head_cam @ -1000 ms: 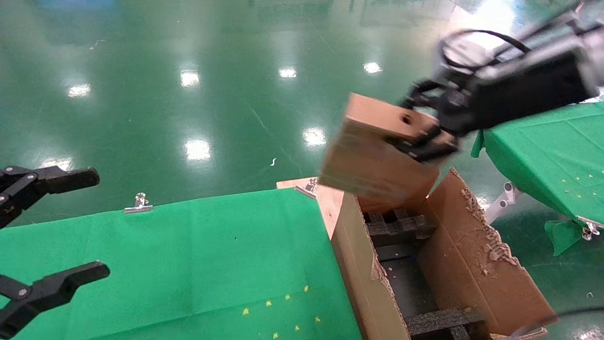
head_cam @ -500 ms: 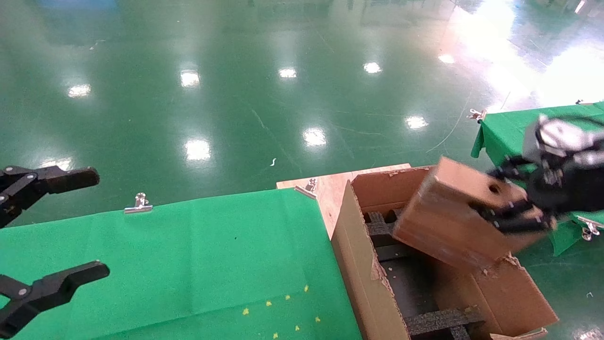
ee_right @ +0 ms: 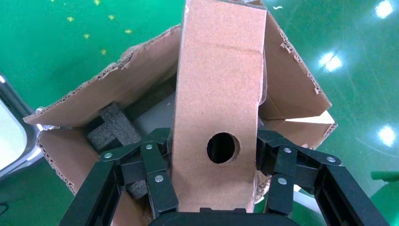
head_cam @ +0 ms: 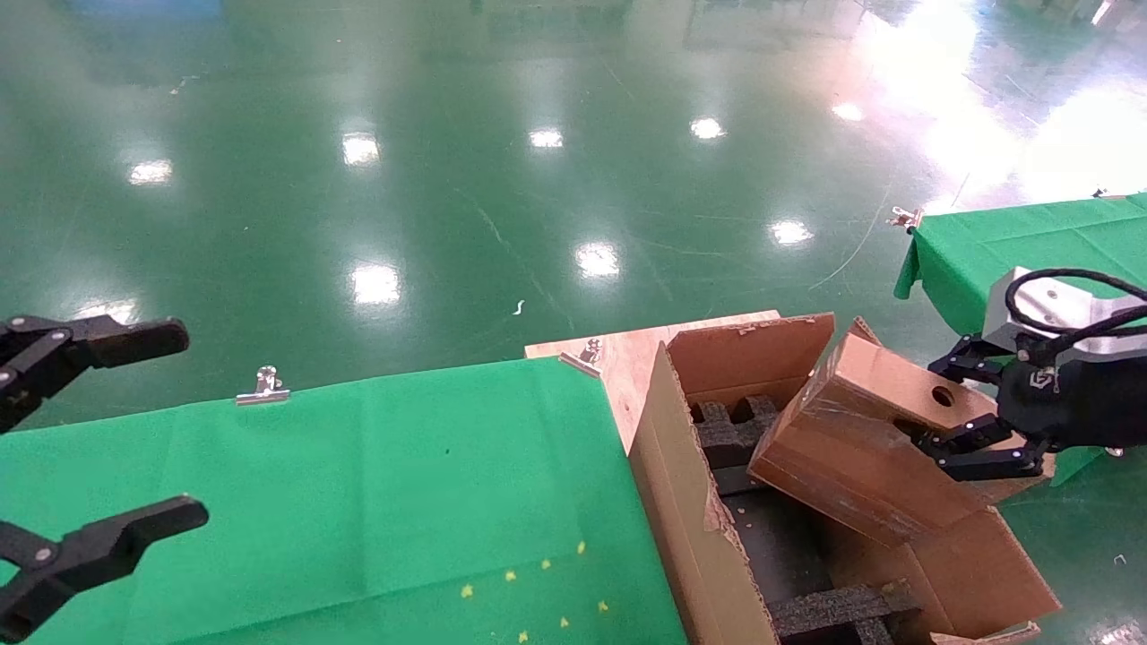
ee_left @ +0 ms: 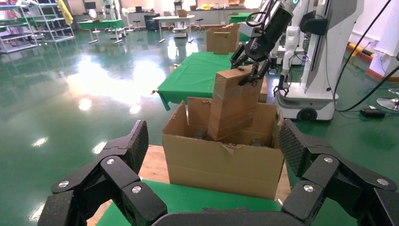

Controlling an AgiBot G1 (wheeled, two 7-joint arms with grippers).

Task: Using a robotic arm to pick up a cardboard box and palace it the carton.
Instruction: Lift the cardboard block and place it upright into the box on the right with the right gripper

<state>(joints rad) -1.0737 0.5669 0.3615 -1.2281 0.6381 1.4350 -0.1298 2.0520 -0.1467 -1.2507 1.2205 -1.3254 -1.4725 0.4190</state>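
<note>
Black left tool (head_cam: 94,430) parked open over green-clothed counter (head_cam: 358,484). Cardboard box (head_cam: 860,448) tilted, lower end inside carton (head_cam: 690,528) against black foam inserts (head_cam: 735,425), upper end clamped by right tool (head_cam: 963,403).

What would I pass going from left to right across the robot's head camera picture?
Left pincer, open and idle → green cloth with a metal clip at its far edge → carton → cardboard box tilted into it → right pincer gripping the box → second green cloth.
</note>
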